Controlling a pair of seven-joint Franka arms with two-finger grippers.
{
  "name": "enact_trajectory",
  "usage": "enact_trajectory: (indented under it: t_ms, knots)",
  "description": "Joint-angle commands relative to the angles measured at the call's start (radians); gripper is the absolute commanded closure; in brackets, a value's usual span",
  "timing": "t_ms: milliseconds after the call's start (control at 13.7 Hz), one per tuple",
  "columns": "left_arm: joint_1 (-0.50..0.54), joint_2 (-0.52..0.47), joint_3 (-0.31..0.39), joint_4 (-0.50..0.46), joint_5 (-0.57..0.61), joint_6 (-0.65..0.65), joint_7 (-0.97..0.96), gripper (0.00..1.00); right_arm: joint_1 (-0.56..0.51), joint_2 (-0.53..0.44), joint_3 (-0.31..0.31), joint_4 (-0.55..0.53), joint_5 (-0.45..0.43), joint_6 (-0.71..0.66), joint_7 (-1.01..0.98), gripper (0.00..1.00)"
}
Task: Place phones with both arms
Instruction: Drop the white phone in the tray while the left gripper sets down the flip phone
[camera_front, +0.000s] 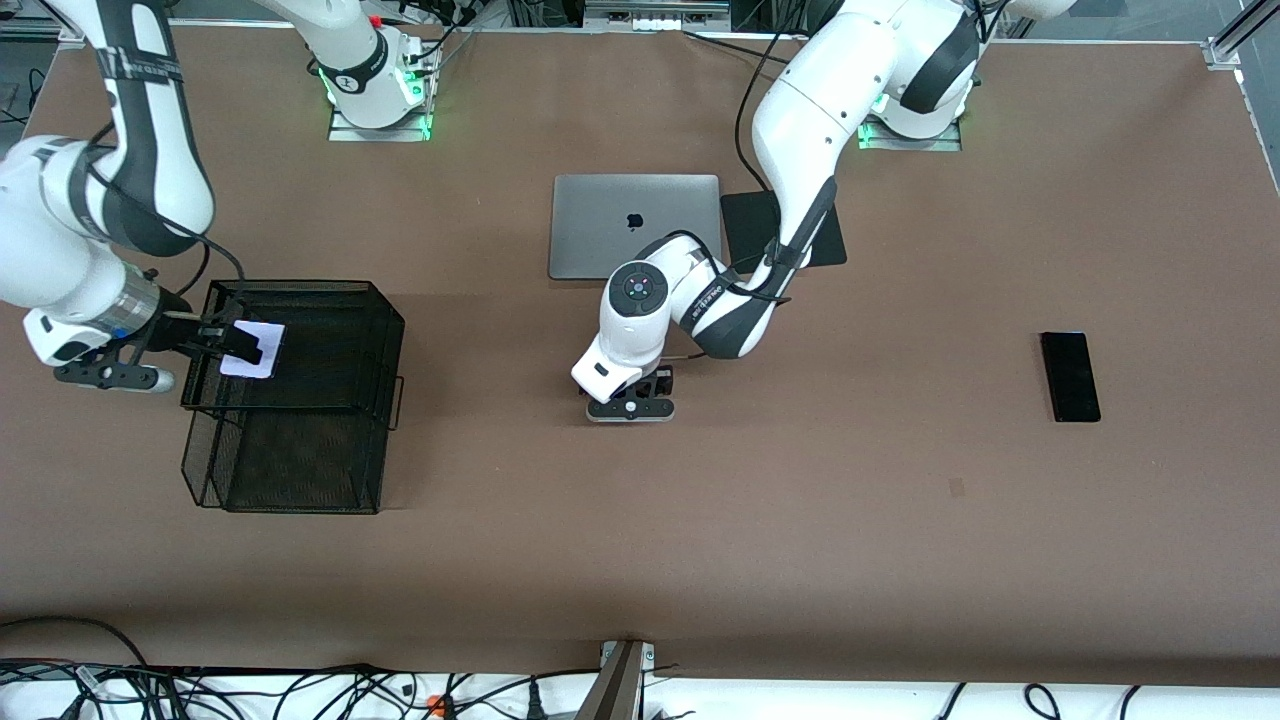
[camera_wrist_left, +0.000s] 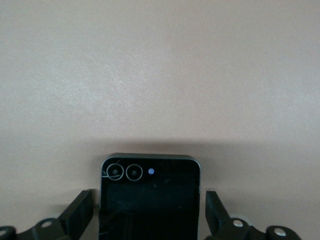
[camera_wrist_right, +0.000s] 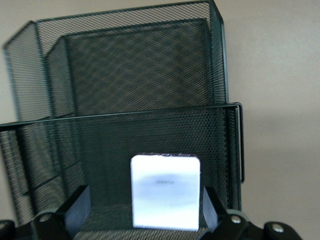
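My right gripper (camera_front: 235, 345) is open over the upper tier of the black mesh basket (camera_front: 300, 480). The pale lavender-white phone (camera_front: 252, 352) lies flat between its fingers in the right wrist view (camera_wrist_right: 165, 197), with a wide gap on one side. My left gripper (camera_front: 640, 385) is low at the table's middle, open astride the small squarish black phone (camera_wrist_left: 150, 200), which lies flat on the table with a thin gap at each finger. In the front view the hand hides that phone. The long slim black phone (camera_front: 1070, 376) lies on the table toward the left arm's end.
A closed silver laptop (camera_front: 635, 225) lies farther from the front camera than the left gripper, with a black pad (camera_front: 830, 240) beside it, partly under the left arm. The basket's mesh walls (camera_wrist_right: 125, 65) are below the right gripper.
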Motion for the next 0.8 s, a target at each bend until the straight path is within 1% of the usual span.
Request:
enact_trajectory:
  t_ms: [0,73,219,439,585,658,731]
  knots:
    - [-0.007,-0.003,0.021,0.039,-0.008,-0.035,-0.021,0.0,0.006,0.024,0.004,0.126,0.023,-0.148,0.046,0.01]
    - [-0.004,-0.013,0.032,0.039,-0.013,-0.061,-0.024,0.0,0.011,0.026,0.007,0.155,0.023,-0.187,0.066,0.0]
    - [0.034,-0.065,0.032,0.039,-0.022,-0.121,-0.022,0.0,0.058,0.026,0.009,0.195,0.024,-0.228,0.109,0.0]
    - [0.13,-0.184,0.024,0.026,-0.057,-0.293,0.004,0.0,0.178,0.024,0.009,0.229,0.024,-0.245,0.263,0.0]
    - [0.178,-0.21,0.027,0.018,-0.062,-0.447,0.137,0.0,0.29,0.035,0.009,0.252,0.026,-0.236,0.424,0.0]
    - [0.213,-0.217,0.027,0.013,-0.06,-0.533,0.195,0.0,0.352,0.064,0.009,0.266,0.026,-0.228,0.499,0.0]
    - [0.254,-0.227,0.027,-0.003,-0.057,-0.601,0.27,0.0,0.403,0.11,0.009,0.312,0.029,-0.219,0.549,0.0]
